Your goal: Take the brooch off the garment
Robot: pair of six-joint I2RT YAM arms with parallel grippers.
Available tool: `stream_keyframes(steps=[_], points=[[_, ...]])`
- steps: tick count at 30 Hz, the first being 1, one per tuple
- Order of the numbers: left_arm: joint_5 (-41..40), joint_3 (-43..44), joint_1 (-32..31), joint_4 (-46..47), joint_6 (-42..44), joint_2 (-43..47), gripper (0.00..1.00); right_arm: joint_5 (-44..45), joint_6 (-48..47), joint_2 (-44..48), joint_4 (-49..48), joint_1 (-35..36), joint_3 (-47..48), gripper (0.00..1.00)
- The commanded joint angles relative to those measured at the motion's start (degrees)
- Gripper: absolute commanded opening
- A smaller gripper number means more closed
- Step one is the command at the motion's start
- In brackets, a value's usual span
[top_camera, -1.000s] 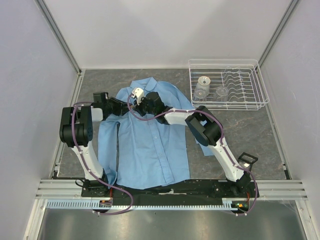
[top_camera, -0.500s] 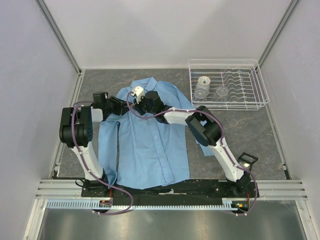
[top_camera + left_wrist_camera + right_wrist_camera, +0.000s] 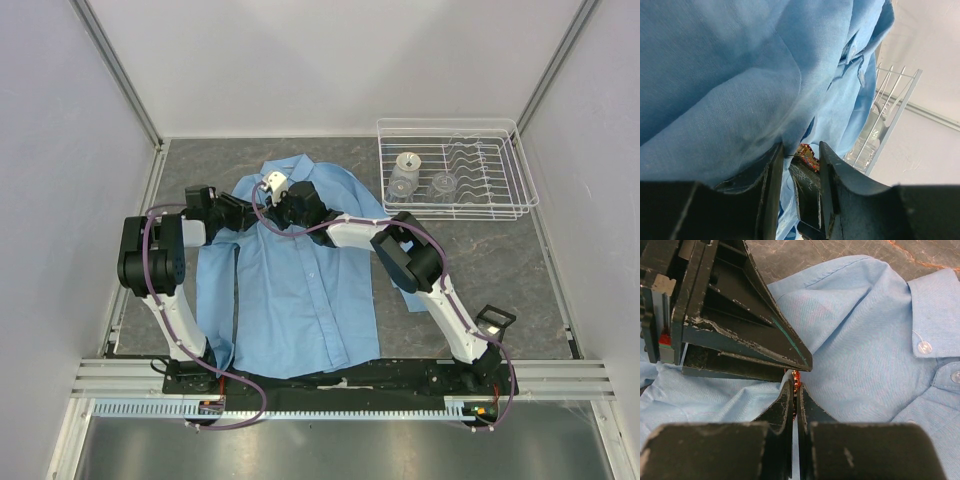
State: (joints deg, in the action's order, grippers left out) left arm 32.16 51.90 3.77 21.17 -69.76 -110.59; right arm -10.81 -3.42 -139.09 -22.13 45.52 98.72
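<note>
The garment [image 3: 300, 290], a light blue button-up shirt, lies flat on the table with its collar toward the far side. Both grippers meet on its chest just below the collar. My right gripper [image 3: 795, 385] is shut on the brooch [image 3: 795, 376], a tiny orange-red pin showing edge-on at its fingertips. In the left wrist view the brooch [image 3: 809, 156] sits between the jaws of my left gripper [image 3: 800, 147], which stands open astride the right fingertips. Blue cloth [image 3: 740, 75] bunches against its left finger. In the top view both grippers hide the brooch.
A white wire dish rack [image 3: 520, 170] with a metal cup and glass jars stands at the back right; its edge also shows in the left wrist view as the rack [image 3: 885, 110]. White shirt buttons [image 3: 924, 347] lie by the collar. Grey walls enclose the table.
The left jaws have opened slightly wider. Both grippers have risen a little; the shirt has stayed put.
</note>
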Motion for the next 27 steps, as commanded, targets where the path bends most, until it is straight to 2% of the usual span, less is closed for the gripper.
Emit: stream_keyframes(steps=[1, 15, 23, 27], points=[[2.99, 0.48, -0.43, 2.3, -2.22, 1.25, 0.41, -3.33, -0.01, 1.19, -3.79, 0.54, 2.1, 0.0], [3.96, 2.85, -0.17, 4.32, -4.68, 0.28, 0.42, -7.21, -3.6, 1.01, -2.13, 2.03, 2.36, 0.0], [4.05, 6.46, -0.25, 1.95, -5.13, -1.65, 0.41, -9.58, -3.96, 0.66, -1.95, 3.0, 2.53, 0.0], [4.49, 6.99, 0.01, 1.95, -4.78, -2.0, 0.41, -11.25, -5.45, -0.13, 2.33, 3.0, 4.72, 0.0]])
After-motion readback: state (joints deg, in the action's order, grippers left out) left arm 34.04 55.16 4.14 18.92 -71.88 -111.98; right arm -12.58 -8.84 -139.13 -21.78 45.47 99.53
